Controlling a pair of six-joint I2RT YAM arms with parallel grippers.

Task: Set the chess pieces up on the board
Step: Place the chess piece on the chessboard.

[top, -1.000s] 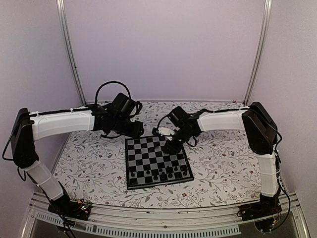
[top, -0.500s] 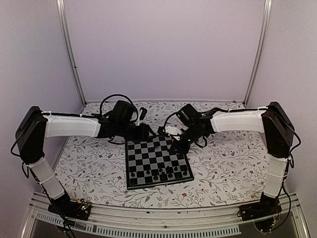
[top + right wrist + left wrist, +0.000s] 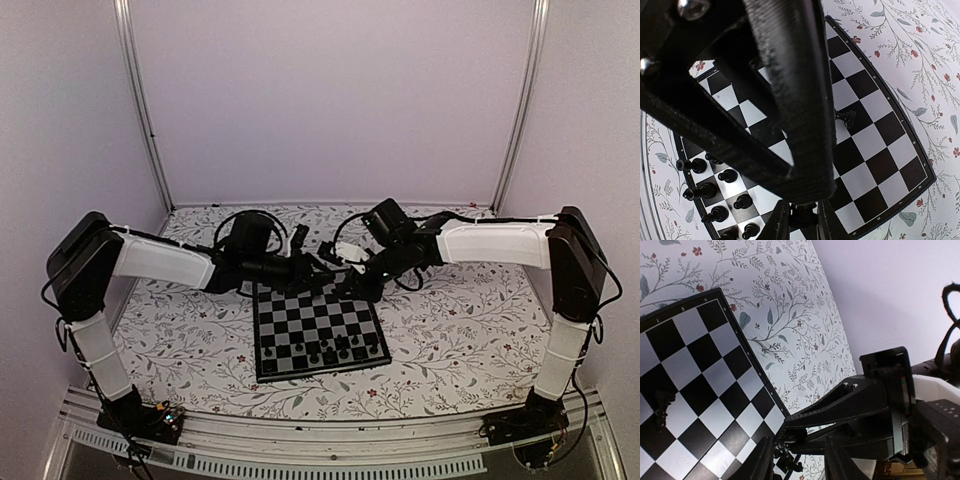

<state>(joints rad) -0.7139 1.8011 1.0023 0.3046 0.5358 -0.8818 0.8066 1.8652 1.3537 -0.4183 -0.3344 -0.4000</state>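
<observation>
The board (image 3: 318, 325) lies mid-table, with several black chess pieces (image 3: 325, 350) in its near rows. My right gripper (image 3: 352, 288) hovers over the board's far right part. In the right wrist view it (image 3: 801, 220) is shut on a small black piece (image 3: 804, 216). My left gripper (image 3: 322, 268) reaches in from the left at the far edge. In the left wrist view it (image 3: 800, 462) is open, and the right gripper's tip and the held piece (image 3: 784, 454) lie between its fingers. A lone piece (image 3: 845, 118) stands mid-board and also shows in the left wrist view (image 3: 660, 409).
The floral table cover (image 3: 450, 320) surrounds the board. Several standing pieces (image 3: 705, 191) fill the board's near rows. The two arms crowd together over the board's far edge, and cables (image 3: 250, 218) loop above the left wrist. A lilac wall stands close behind.
Both arms have stretched out toward the board's far edge. The left gripper has moved right and the right gripper slightly back, so the two now meet there.
</observation>
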